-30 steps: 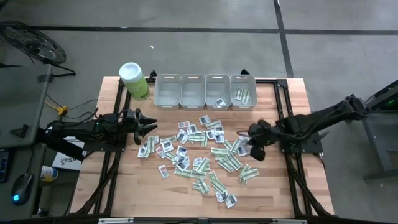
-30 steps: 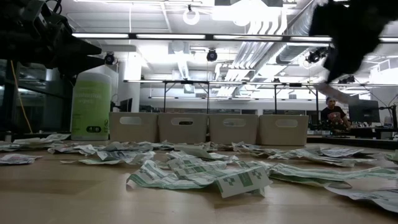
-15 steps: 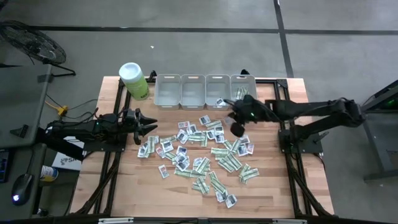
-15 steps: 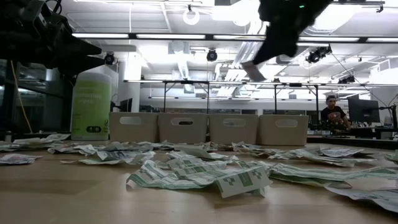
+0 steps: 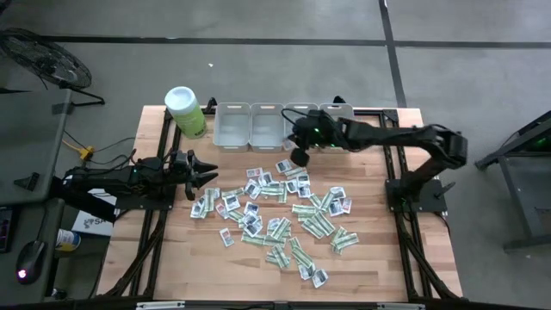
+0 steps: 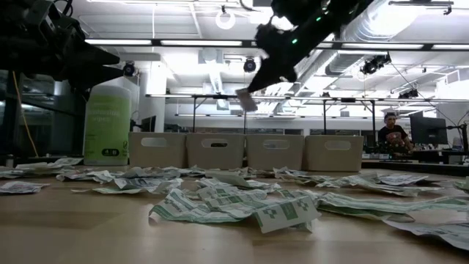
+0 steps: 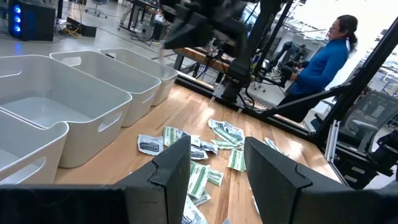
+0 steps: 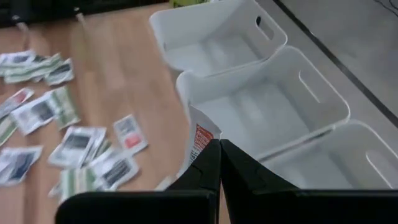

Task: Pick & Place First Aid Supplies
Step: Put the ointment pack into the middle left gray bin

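Several first aid supplies, white squarish packets and green-and-white strips, lie scattered flat on the wooden table. My right gripper hovers at the near side of the row of grey bins, shut on one white packet with red print; the low view shows it high above the table. My left gripper waits open at the table's left side, level, with nothing between its fingers. My right gripper pinches the white packet by one end between its two shut fingers. The fingers slant down toward the bins. The packet sticks out past the fingertips, tilted, lifted clear above the table and the bins' near rims.
A lime-green canister with a white lid stands at the far left beside the bins. The rightmost bin holds a few strips. A person stands in the room beyond the table. Bare wood lies along the near edge.
My right gripper has swung from the right part of the table toward the far edge and the left, up to the bins, rising a little and tipping up. It has stayed shut and carried the white packet along, clear of the table.
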Available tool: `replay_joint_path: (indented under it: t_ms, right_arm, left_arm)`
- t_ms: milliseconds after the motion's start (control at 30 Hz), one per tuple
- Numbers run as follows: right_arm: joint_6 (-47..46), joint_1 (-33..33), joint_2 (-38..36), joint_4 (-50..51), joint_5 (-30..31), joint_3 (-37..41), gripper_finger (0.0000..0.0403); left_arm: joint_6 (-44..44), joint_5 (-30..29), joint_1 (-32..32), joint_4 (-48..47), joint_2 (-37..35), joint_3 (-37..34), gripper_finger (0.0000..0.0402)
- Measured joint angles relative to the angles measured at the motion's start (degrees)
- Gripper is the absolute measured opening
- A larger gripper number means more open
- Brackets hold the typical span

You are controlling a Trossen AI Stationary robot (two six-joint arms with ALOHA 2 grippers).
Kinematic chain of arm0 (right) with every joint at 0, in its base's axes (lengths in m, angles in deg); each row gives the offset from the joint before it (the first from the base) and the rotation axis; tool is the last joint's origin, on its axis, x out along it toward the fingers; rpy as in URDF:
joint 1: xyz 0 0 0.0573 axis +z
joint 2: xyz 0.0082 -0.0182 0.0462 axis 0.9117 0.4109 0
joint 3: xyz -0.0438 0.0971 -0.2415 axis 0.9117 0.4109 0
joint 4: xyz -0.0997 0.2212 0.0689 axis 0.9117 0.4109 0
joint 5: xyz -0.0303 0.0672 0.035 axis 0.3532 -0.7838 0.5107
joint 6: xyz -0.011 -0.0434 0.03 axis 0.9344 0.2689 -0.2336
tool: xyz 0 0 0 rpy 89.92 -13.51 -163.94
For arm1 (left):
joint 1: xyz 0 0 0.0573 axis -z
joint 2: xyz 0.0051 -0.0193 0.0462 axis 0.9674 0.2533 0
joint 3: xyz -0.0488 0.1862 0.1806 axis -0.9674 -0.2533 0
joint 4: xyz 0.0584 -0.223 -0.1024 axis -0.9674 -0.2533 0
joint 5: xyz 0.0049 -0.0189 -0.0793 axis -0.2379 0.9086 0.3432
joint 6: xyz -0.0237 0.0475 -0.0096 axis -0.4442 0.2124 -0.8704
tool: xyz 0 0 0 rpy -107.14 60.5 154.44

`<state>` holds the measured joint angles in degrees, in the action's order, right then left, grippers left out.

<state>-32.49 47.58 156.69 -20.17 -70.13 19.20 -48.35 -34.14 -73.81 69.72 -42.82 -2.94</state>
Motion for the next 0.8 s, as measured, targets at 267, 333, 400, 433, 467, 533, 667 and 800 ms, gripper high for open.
replay_joint_path:
  t_ms: [267, 333, 400, 433, 467, 533, 667, 800]
  right_arm:
    - [-2.0, -4.0, 9.1, -8.6, -1.3, -4.2, 0.0]
    - [-4.1, -4.8, 10.6, -9.9, -1.7, -4.9, 0.0]
    - [-6.4, -5.5, 11.8, -11.5, -2.4, -4.9, 0.0]
    - [-7.8, -5.8, 12.2, -12.2, -2.7, -4.9, 0.0]
    - [-9.1, -6.2, 12.7, -12.7, -2.9, -4.9, 0.0]
    - [-11.1, -6.7, 13.5, -13.4, -3.0, -4.9, 0.0]
    - [-15.2, -7.7, 15.1, -13.6, -4.4, -4.9, 0.0]
    - [-18.3, -8.0, 16.7, -13.5, -6.1, -4.7, 0.0]
  left_arm:
    - [0.0, 0.0, 0.0, 0.0, 0.0, 0.0, 0.015]
    - [0.0, 0.0, 0.0, 0.0, 0.0, 0.0, 0.015]
    - [0.0, 0.0, 0.0, 0.0, 0.0, 0.0, 0.015]
    - [0.0, 0.0, 0.0, 0.0, 0.0, 0.0, 0.015]
    - [0.0, 0.0, 0.0, 0.0, 0.0, 0.0, 0.015]
    - [0.0, 0.0, 0.0, 0.0, 0.0, 0.0, 0.015]
    - [0.0, 0.0, 0.0, 0.0, 0.0, 0.0, 0.015]
    - [0.0, 0.0, 0.0, 0.0, 0.0, 0.0, 0.015]
